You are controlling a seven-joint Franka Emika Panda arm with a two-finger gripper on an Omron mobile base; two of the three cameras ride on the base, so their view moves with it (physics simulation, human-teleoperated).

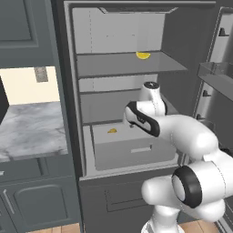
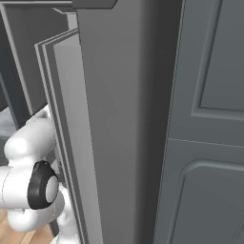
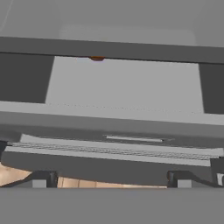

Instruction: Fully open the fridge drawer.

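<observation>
The fridge drawer [image 1: 123,159] is a wide light-grey bin at the bottom of the open fridge. It stands some way out from under the shelf, and a small pale bar handle [image 1: 141,149] sits on its flat front. A small yellow item [image 1: 112,130] lies inside at the back left. In the hand view the drawer [image 3: 113,120] stretches across the picture below me, its handle [image 3: 133,139] just ahead of my gripper [image 3: 111,181]. The fingertips [image 3: 41,179] are spread wide with nothing between them. My arm's wrist [image 1: 142,119] hovers over the drawer's right half.
Two flat grey shelves [image 1: 127,63] sit above the drawer, with a yellow fruit [image 1: 143,55] on the upper one. The open fridge door [image 2: 109,143] stands close on the right, its bins [image 1: 216,75] beside my arm. A marble counter [image 1: 29,129] is to the left, and a dark panel [image 1: 123,195] lies under the drawer.
</observation>
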